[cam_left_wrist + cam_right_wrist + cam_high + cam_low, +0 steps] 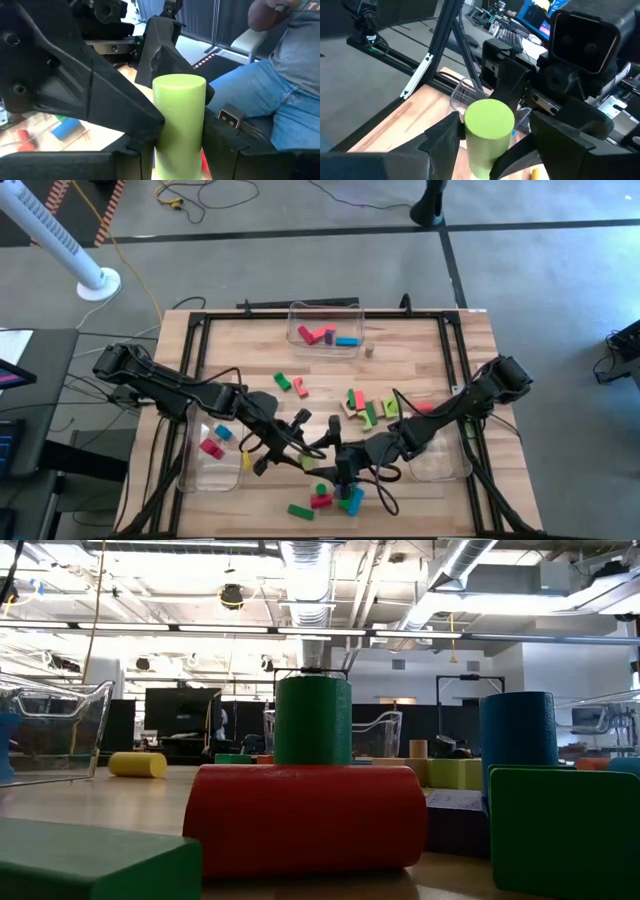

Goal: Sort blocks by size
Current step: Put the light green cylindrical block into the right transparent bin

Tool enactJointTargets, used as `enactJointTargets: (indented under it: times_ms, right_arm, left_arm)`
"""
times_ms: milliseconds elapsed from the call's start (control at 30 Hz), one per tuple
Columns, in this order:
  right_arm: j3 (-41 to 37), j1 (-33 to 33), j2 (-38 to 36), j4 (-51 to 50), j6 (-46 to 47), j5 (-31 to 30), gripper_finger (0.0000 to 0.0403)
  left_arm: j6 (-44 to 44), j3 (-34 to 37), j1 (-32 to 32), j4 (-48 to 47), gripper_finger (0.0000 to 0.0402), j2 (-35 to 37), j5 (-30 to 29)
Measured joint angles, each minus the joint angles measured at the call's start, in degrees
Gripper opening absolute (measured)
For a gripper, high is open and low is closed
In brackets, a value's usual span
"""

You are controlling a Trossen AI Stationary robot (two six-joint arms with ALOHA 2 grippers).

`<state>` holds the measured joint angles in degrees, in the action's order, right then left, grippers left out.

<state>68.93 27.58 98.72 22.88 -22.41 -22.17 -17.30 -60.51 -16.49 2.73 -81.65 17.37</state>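
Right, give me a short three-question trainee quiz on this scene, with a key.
1. True or false: the left gripper is shut on the light green cylinder.
2. How many clear bins stand on the table? A two, B three, C five.
3. Fill in: in the low view, the big cylinder lying on its side nearest the camera is coloured ___.
Key: 1 true; 2 B; 3 red.
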Motion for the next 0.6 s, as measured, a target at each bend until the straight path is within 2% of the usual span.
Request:
enactJointTargets:
  times_ms: [167,467,600]
  right_arm:
    - [0.00,0.01,0.00,0.08,-0.41,-0.04,0.0257]
    - [0.00,0.01,0.00,-0.01,-0.56,1.82,0.0177]
    - [0.02,0.01,0.00,-0.03,-1.06,2.56,0.0156]
  left_arm:
    - [0.05,0.00,0.00,0.36,0.0125,0.00,0.00]
    - [0.10,0.00,0.00,0.67,0.0125,0.00,0.31]
    - [0.09,0.00,0.00,0.56,0.0125,0.00,0.37]
